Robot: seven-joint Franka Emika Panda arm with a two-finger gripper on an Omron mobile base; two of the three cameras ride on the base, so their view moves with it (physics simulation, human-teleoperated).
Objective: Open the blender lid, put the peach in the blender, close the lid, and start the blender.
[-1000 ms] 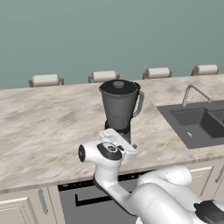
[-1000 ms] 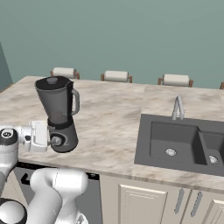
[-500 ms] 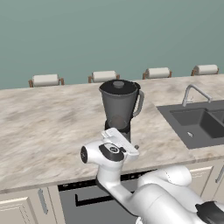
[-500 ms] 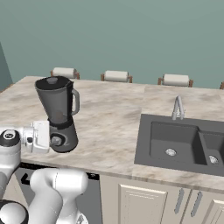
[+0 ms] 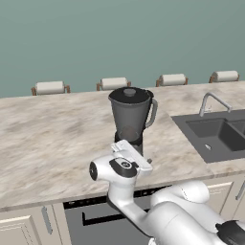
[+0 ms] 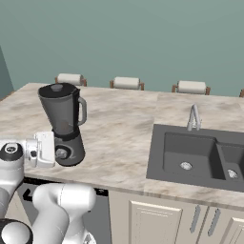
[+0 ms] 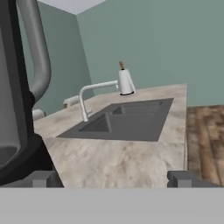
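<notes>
Blender (image 5: 130, 119) stood on marble counter (image 5: 52, 139), left of sink (image 5: 217, 134); blender lid (image 5: 129, 93) seated on jar top. Peach seen through smoky jar, low inside (image 5: 128, 134). Gripper (image 7: 111, 179) held low at blender base, jaws spread wide, nothing gripped. Faucet (image 7: 89, 94) seen beyond fingertips (image 7: 183, 178).

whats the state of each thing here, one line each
blender lid: on the jar, closed
blender: upright on the counter; an orange shape shows through the jar
gripper: jaws open, holding nothing, beside the blender base
faucet: no water running
sink: dry
</notes>
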